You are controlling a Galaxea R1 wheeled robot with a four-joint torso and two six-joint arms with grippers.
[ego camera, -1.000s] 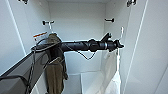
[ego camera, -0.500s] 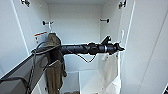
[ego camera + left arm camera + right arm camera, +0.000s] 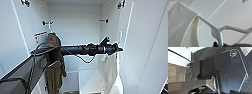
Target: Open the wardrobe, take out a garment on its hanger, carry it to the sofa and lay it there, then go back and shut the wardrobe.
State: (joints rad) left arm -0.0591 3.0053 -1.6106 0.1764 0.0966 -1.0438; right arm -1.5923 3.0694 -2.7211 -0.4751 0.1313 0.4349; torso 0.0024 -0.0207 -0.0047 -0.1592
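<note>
Wardrobe open, doors swung wide. Left arm reaches across interior, left gripper at right side wall. White garment hangs directly below gripper; olive-brown jacket hangs at left side, well apart. Left wrist view: hanger close up, garment draped over one shoulder, hanger neck running down to dark fingers. Fingers seem clamped on hanger neck, though contact sits at frame edge. Right fingers: cannot tell.
</note>
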